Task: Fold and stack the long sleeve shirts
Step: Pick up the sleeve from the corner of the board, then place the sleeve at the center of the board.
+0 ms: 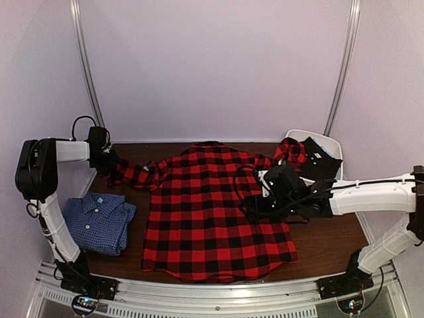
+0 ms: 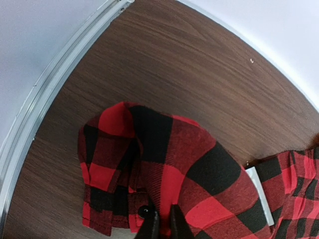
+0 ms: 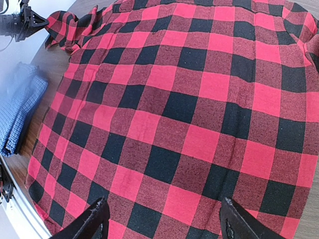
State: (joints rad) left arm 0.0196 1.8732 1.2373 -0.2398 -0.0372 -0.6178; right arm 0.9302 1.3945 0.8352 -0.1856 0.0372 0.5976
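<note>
I am pinching the sleeve point(image 2: 164, 164) in my left gripper point(image 2: 162, 226) so I can fold it in, while my right gripper point(image 3: 162, 221) is hanging wide open over the red shirt point(image 1: 212, 218) lying flat on the table point(image 1: 331, 245).

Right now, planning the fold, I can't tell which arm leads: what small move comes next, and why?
Probably the left gripper should carry the sleeve it pinches inward across the plaid shirt. That sleeve lies out to the left, and the right gripper hovers open above the shirt, holding nothing.
</note>
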